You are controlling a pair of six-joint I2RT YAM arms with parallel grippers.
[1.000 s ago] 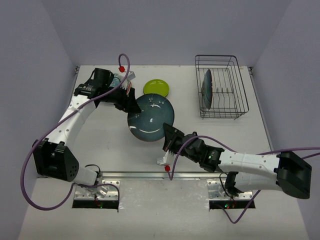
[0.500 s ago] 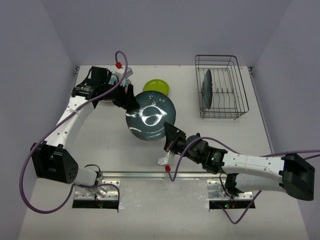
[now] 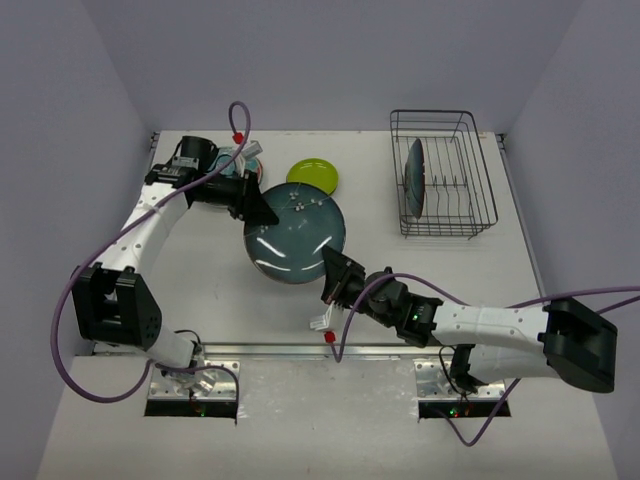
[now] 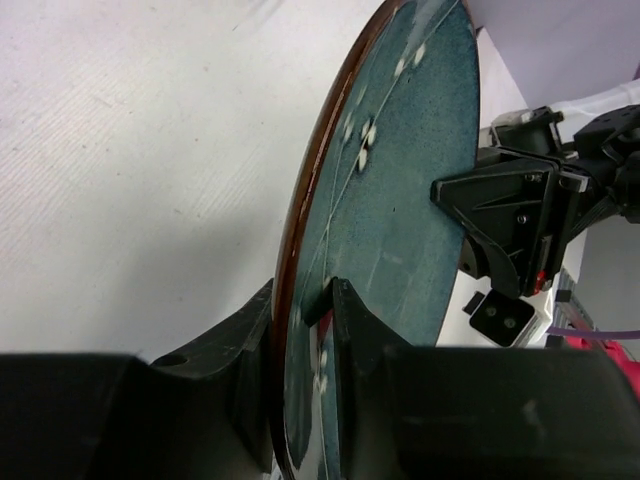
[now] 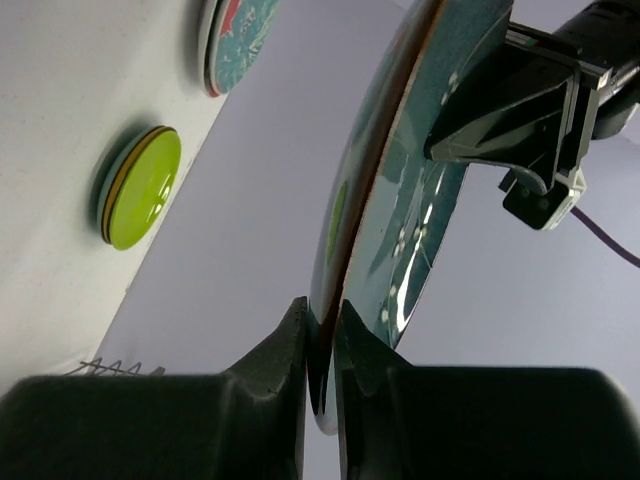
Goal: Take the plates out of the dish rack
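Note:
A large dark teal-blue plate [image 3: 296,238] with a red-brown underside is held above the table between both arms. My left gripper [image 3: 262,206] is shut on its far-left rim, and the plate [image 4: 400,180] stands edge-on between the fingers [image 4: 352,330]. My right gripper [image 3: 336,276] is shut on the near-right rim, and the plate [image 5: 420,190] rises from its fingers [image 5: 290,340]. The dark wire dish rack [image 3: 470,170] stands at the back right with one teal plate [image 3: 414,178] upright in it.
A lime green plate [image 3: 313,176] lies on a yellow-rimmed one behind the held plate; it also shows in the right wrist view [image 5: 145,188]. A teal-patterned plate [image 3: 252,158] lies under my left wrist, seen too in the right wrist view [image 5: 240,30]. Walls enclose three sides.
The held plate has shifted slightly left and tilted. My left wrist has turned a little. My left gripper has just closed on the plate; my right grip has held.

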